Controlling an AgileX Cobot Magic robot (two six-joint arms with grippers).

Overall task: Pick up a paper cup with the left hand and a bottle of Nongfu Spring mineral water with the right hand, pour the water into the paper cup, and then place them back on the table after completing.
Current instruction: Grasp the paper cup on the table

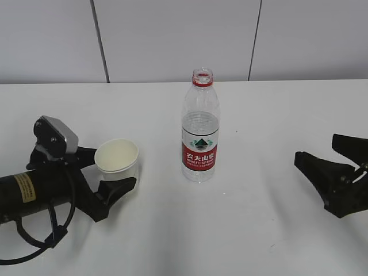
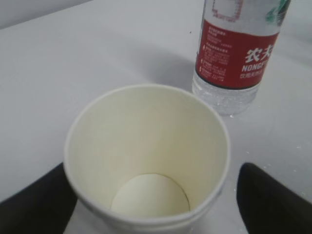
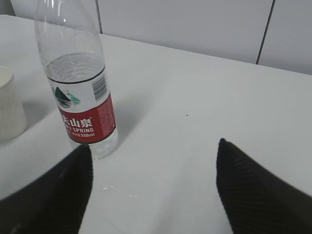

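Black two-fingered left gripper [image 1: 109, 172] spread wide around the small white tapered paper cup [image 1: 117, 162] on the plain white table [image 1: 241, 230], black right gripper [image 1: 325, 156] wide open and empty at the right, uncapped clear plastic red-labelled water bottle [image 1: 200, 133] upright mid-table beyond the cup, partly filled.

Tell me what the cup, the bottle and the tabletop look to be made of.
Cup: apparently paper, matte white outside, cream inside, with a rolled rim and seamed base disc.
Bottle: clear plastic, probably; see-through ribbed walls, glossy red printed label, red neck ring.
Tabletop: smooth white, faintly sheened; laminate or painted board, cannot tell which.
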